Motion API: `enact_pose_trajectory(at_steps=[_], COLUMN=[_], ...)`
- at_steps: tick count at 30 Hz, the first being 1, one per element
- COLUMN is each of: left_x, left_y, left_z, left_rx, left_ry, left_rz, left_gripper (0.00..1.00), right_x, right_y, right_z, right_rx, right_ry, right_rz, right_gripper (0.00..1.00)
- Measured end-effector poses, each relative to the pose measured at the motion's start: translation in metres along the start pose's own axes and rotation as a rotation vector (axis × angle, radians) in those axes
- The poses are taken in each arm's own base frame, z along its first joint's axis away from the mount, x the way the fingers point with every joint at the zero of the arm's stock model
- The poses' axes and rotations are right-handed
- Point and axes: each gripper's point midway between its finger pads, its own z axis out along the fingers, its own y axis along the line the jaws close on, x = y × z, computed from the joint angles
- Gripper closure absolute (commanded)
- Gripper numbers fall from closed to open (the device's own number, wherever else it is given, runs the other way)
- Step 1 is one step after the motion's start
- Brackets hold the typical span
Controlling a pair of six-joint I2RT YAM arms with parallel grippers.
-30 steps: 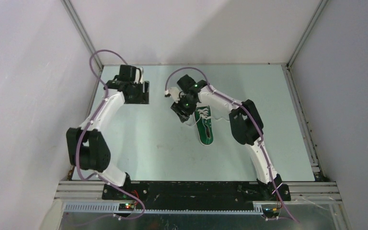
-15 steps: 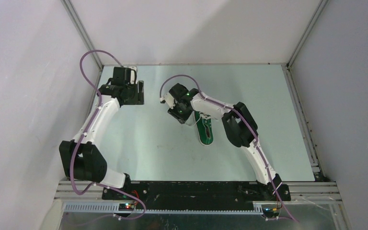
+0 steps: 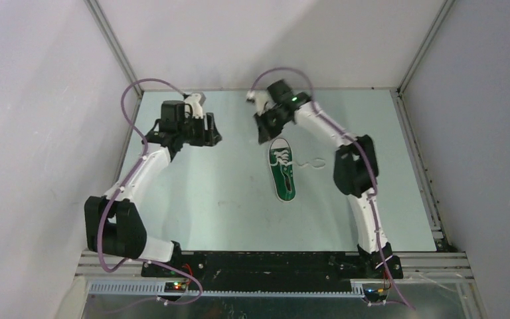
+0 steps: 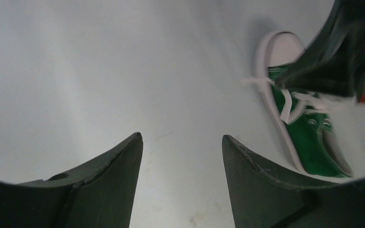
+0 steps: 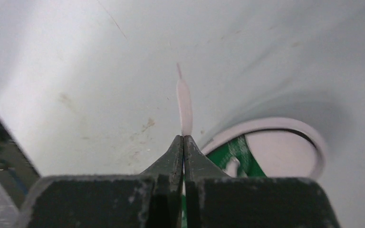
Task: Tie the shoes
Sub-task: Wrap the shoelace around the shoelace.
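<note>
**Right arm pinches a lace end at the toe; left waits wide open**

The green sneaker [image 3: 283, 174] sits out in the middle of the bench [image 3: 206, 199], sole down. Its long axis runs near-to-far with a slight tilt. The white toe cap points at the far wall and the heel points back toward the arm bases.

The right arm [image 3: 319, 126] is up at the toe end, its jaws just beyond and to the left of the toe cap. The right wrist view shows them pressed flat together on a white lace end [image 5: 184, 99], whose tip pokes out past the fingertips. Below them, the toe cap's rim curves into the shot.

The left arm [image 3: 153, 153] is well off to the shoe's left, about level with the toe. Its jaws stand wide apart with nothing between them but bare bench. From its wrist camera the sneaker lies off to the right, running diagonally, with the right arm's dark jaws hanging over the laced part.

The other lace [image 3: 315, 163] lies in a loose curl on the bench on the shoe's right side, away from the left arm.

So the right arm is clearly the nearer one and already has its strand. My read is that the left must travel right, across the shoe's long axis, to reach that curl. No knot or bow shows anywhere, so I'd put the tying at an early stage.
</note>
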Motion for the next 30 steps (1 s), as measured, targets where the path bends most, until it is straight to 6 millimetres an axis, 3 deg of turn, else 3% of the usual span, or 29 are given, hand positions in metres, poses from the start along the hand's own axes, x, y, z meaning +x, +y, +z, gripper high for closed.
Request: enact_pose_trajectory(at_steps=[3, 7, 10, 13, 18, 23, 30], left_x=[-0.002, -0.030, -0.050, -0.055, -0.029, -0.005, 0.004], left_y=[-0.040, -0.113, -0.153, -0.182, -0.212, -0.227, -0.236], left_z=[0.008, 0.009, 0.013, 0.026, 0.053, 0.081, 0.099], left_rx=[0.166, 0.404, 0.522, 0.605, 0.683, 0.715, 0.735], left_ry=[-0.056, -0.171, -0.235, -0.263, -0.222, -0.182, -0.190], left_rz=[0.071, 0.223, 0.304, 0.382, 0.454, 0.464, 0.468], left_gripper=[0.32, 0.33, 0.33, 0.34, 0.39, 0.45, 0.57], right_x=[-0.042, -0.088, -0.097, -0.096, -0.080, -0.064, -0.052], right_y=[-0.013, -0.029, -0.025, -0.015, -0.010, -0.019, -0.030], right_z=[-0.069, -0.169, -0.209, -0.215, -0.197, -0.189, -0.194], right_rx=[-0.050, -0.074, -0.107, -0.163, -0.226, -0.246, -0.244], right_ry=[-0.190, -0.451, -0.533, -0.544, -0.490, -0.457, -0.454], right_rz=[0.106, 0.173, 0.207, 0.242, 0.322, 0.399, 0.462], right_gripper=[1.00, 1.00, 1.00, 1.00, 1.00, 1.00, 1.00])
